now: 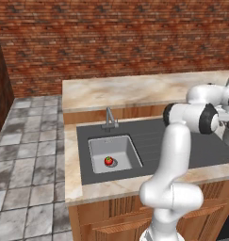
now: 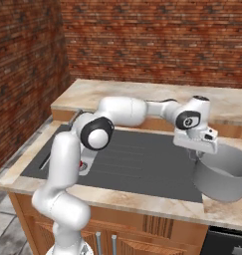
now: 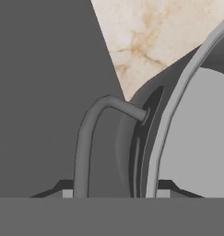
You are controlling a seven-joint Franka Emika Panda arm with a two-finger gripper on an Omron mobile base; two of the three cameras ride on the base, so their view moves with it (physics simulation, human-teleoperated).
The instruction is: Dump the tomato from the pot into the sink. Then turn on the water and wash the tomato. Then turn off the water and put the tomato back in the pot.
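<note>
Looking over the counter from my remote seat, I see the tomato (image 1: pixel 108 161) lying at the bottom of the sink (image 1: pixel 99 147), right by the drain, so I judge the dumping step is done. No water runs from the faucet (image 1: pixel 109 118), which stands just behind the basin.

The pot (image 2: pixel 223 175) hangs upright from my gripper above the right end of the counter, partly over the dark drainboard (image 2: pixel 137 164) and partly over the marble counter (image 2: pixel 142 92), well apart from the sink. My gripper (image 2: pixel 197 149) is down at the pot's near rim. In the hand view, the pot's side handle (image 3: pixel 92 133) and rim pass between the two finger tips, so the claw looks clenched on the pot's edge; the contact itself is hidden at the bottom of that view.

I judge the pot is being carried to the right to leave the basin free for washing. The next move would be carrying the pot further right and setting it down.
</note>
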